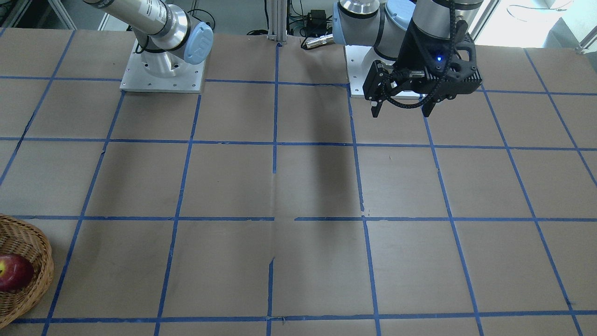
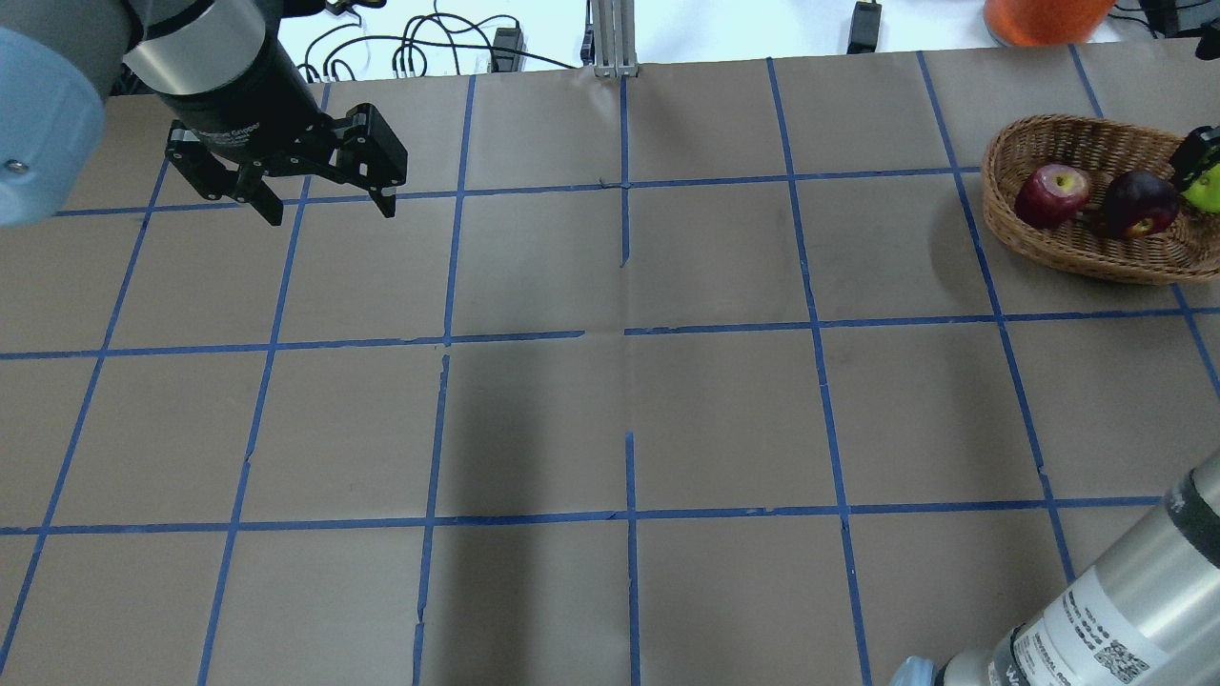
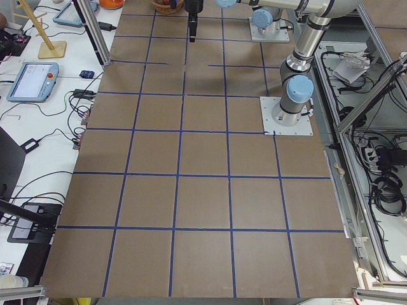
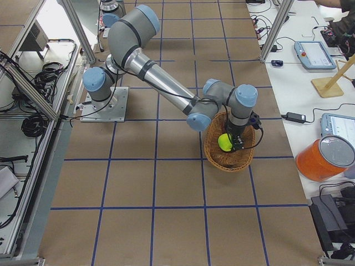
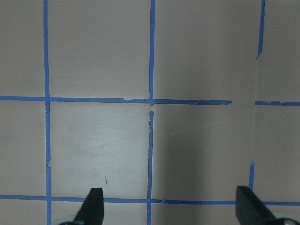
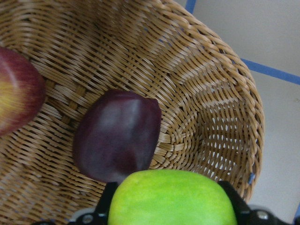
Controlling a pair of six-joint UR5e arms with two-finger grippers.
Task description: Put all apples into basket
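The wicker basket (image 2: 1048,250) stands at the table's far right, and shows too in the front view (image 1: 35,242) and right view (image 4: 212,152). In it lie the red apple (image 2: 1050,193) (image 1: 14,271) (image 6: 16,101) and the dark maroon apple (image 2: 1139,202) (image 6: 117,140). My right gripper (image 2: 1203,176) is shut on the yellow-green apple (image 4: 224,142) (image 6: 171,199) and holds it just above the basket's inside (image 6: 211,93), over the maroon apple. My left gripper (image 2: 329,208) (image 1: 403,112) (image 5: 171,206) is open and empty, hovering over bare table far from the basket.
Brown paper with a blue tape grid covers the table. An orange container (image 4: 324,158) and teach pendants (image 4: 313,54) sit on the side bench beyond the basket. An aluminium post (image 2: 610,38) stands at the table's far edge.
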